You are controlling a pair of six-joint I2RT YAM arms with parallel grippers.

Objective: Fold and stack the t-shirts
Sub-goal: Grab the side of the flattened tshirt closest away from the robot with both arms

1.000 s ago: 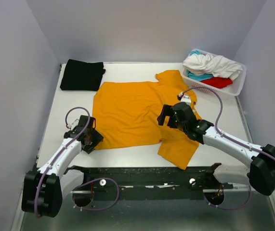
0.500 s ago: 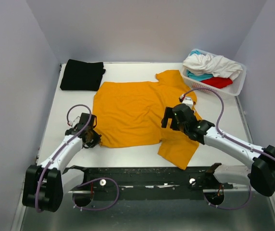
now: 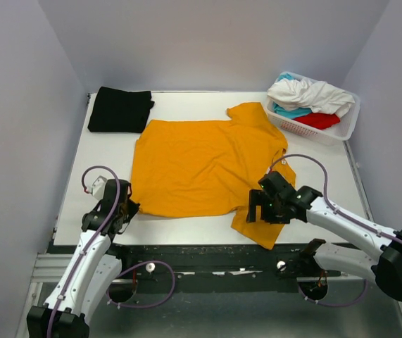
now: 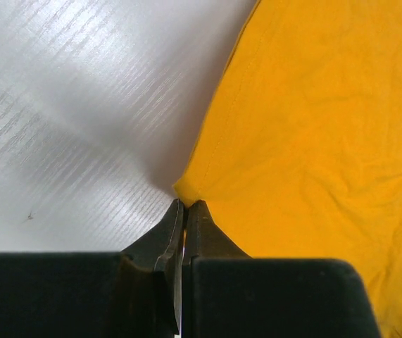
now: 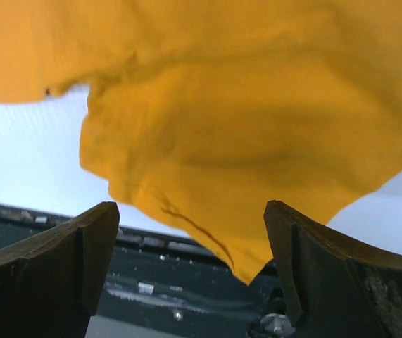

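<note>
Mustard-orange t-shirt (image 3: pixel 201 165): we see it spread flat across the middle of the table (image 3: pixel 102 158). One sleeve reaches toward the basket (image 3: pixel 306 129), and the near right flap lies at the table's near edge.
Left gripper (image 4: pixel 184 204): we find it clenched on the near left corner of the mustard-orange t-shirt. In the wrist view the two fingertips are pressed together with the hem's corner pinched between them.
Right gripper (image 5: pixel 190 211): its jaws are spread wide and grasp nothing. It sits over the near right flap of the mustard-orange t-shirt, and we cannot tell whether it touches the cloth.
Black t-shirt (image 3: pixel 120 109): we see it folded at the far left corner of the table, just beside the orange hem.
Basket contents: we make out a crumpled white t-shirt (image 3: pixel 310 93) on top, with a teal t-shirt (image 3: pixel 289 110) and a red t-shirt (image 3: pixel 318 120) beneath it, at the table's far right corner.
</note>
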